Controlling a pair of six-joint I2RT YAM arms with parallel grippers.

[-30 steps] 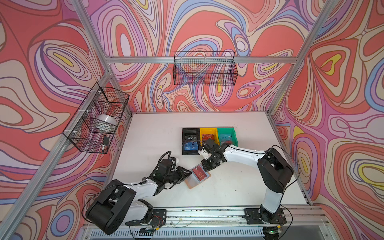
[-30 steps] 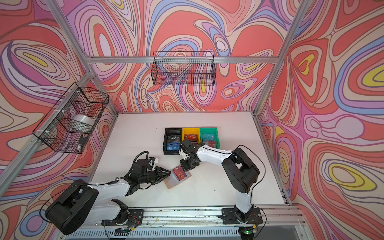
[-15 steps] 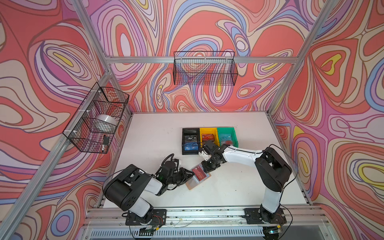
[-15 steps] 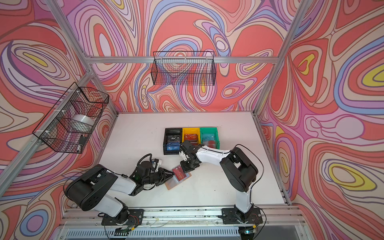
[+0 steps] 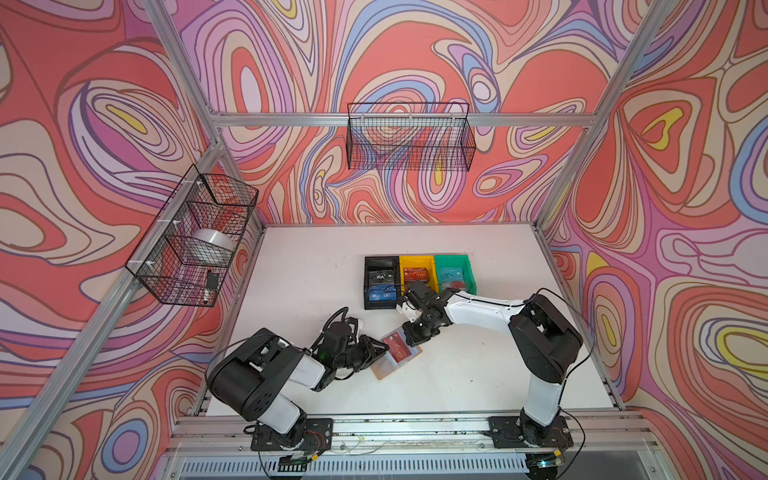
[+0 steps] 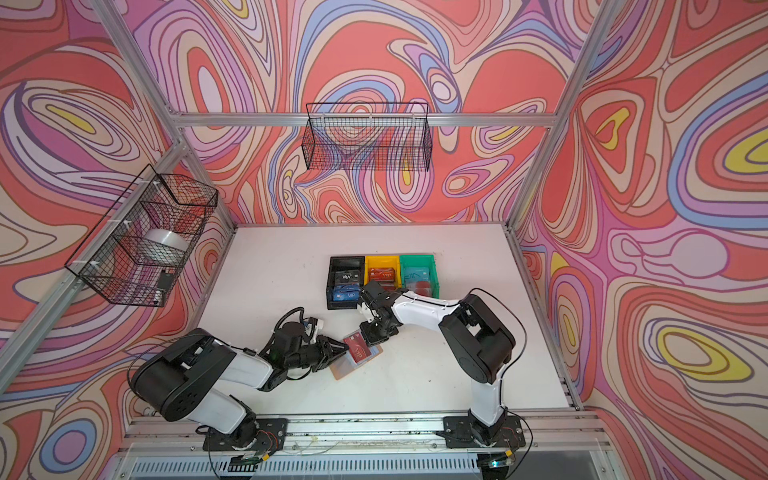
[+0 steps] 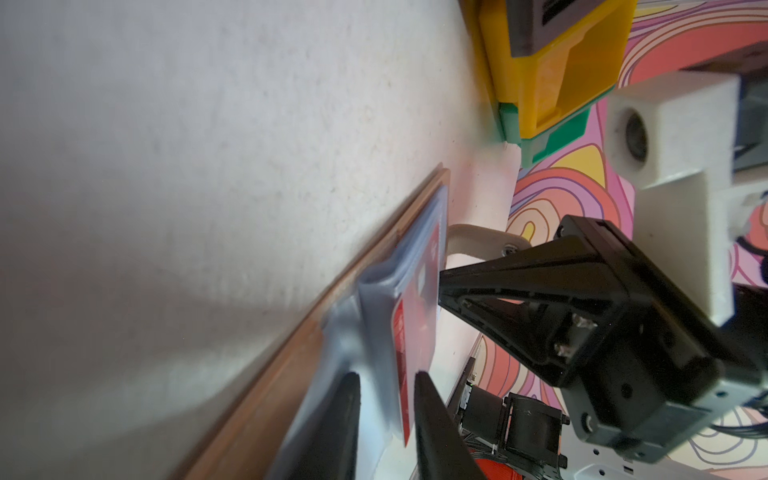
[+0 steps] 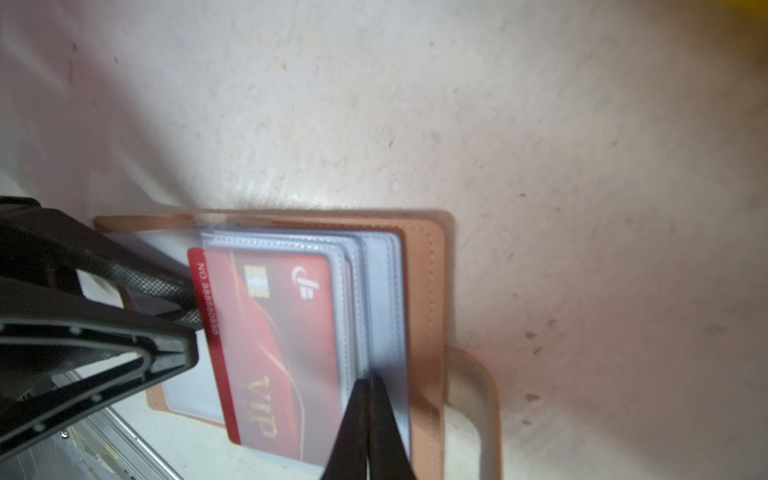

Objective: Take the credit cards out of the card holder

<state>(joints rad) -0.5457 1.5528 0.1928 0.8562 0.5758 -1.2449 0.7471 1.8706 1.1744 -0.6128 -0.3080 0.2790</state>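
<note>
Open card holder [image 5: 380, 370], both grippers on it.
I saw it lying at 6 o'clock of the table [image 5: 478, 365] centre, red VIP card [image 5: 398, 349] in the top clear sleeve [image 8: 382, 291]. Left gripper [image 5: 384, 351], at its 9 o'clock, had jaws part open around the card's edge. Right gripper [image 5: 415, 340], at 1 o'clock, had jaws pressed together at the sleeve edge.

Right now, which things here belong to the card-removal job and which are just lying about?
Job: card holder; red VIP card in its sleeve; blue VIP card in the black bin; yellow bin; green bin.
Lying about: back wire basket; side wire basket with silvery roll and small dark item.
</note>
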